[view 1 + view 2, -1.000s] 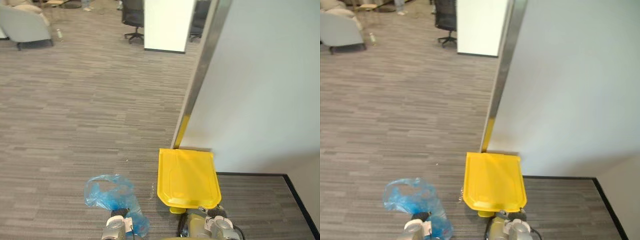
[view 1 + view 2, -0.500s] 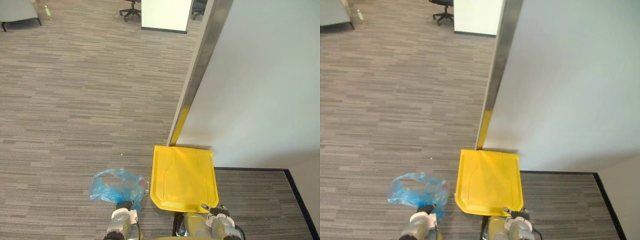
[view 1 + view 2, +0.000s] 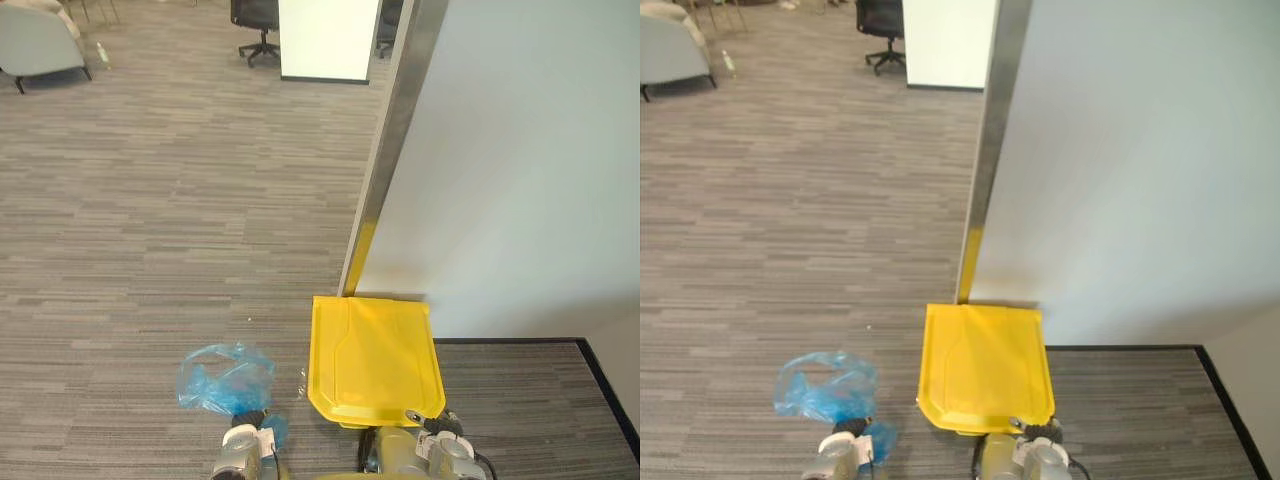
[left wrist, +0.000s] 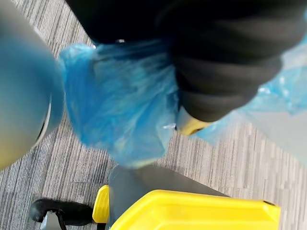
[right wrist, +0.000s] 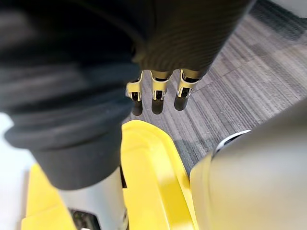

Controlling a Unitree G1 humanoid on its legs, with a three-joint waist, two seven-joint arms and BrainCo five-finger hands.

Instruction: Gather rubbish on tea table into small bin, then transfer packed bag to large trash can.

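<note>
**Left hand.** The left hand (image 3: 243,452) is at the near edge of the eye views, closed on the gathered film of the blue bag (image 3: 222,377). In its wrist view the film is bunched against the dark cover and hides most of the fingers. The bag hangs clear of the carpet (image 3: 150,230).

**Bag position.** The bag sits left of the can's yellow lid (image 3: 372,358). A narrow strip of carpet shows between the bag and the lid's left edge. The bag is not over the lid.

**Right hand.** The right hand (image 5: 158,88) is at the lid's near right corner. Its fingers are straight and hold nothing. In its wrist view the tips reach past the lid's rim, over carpet. Whether the hand touches the lid cannot be told.

**Can.** The can (image 4: 144,181) has a grey body under the lid. The lid lies flat and closed.

**Edges.**
- Far edge of the lid: at the foot of the white wall (image 3: 520,180).
- Far left corner of the lid: at the base of a metal post (image 3: 395,130), whose lowest part is yellow.
- Right of the can: a short stretch of carpet, bounded by black skirting (image 3: 605,395).

**Open room.** Left of the post, bare carpet runs from the bag to the far side. A sofa (image 3: 35,45), an office chair (image 3: 255,15) and a white panel (image 3: 330,40) stand there, well apart from the can.
</note>
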